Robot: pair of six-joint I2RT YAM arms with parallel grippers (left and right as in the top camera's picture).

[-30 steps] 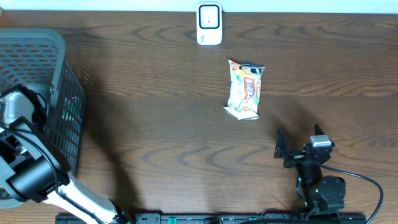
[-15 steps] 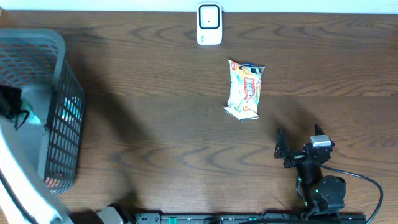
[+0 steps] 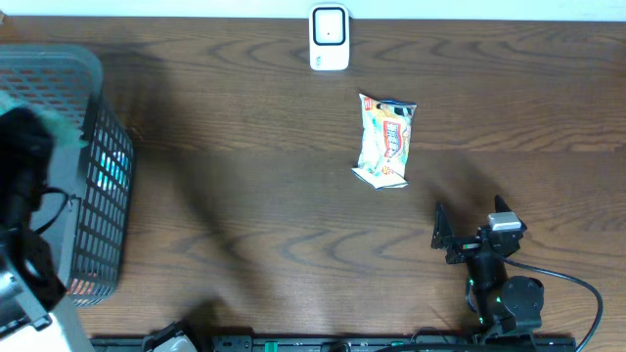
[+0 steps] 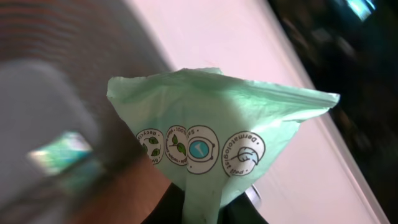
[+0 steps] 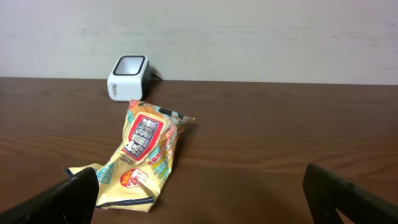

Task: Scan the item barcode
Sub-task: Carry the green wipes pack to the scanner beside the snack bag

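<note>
One green packet [image 4: 217, 124] hangs pinched in your left gripper [image 4: 208, 208] above the basket [image 3: 103, 205]; the barcode scanner [image 3: 330, 37] lies well to its right, farther back. Your right gripper [image 3: 471, 230] rests wide open.

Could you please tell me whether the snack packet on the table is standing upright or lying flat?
Lying flat: the snack packet shows its printed face upward in the overhead view, resting on the table.
</note>
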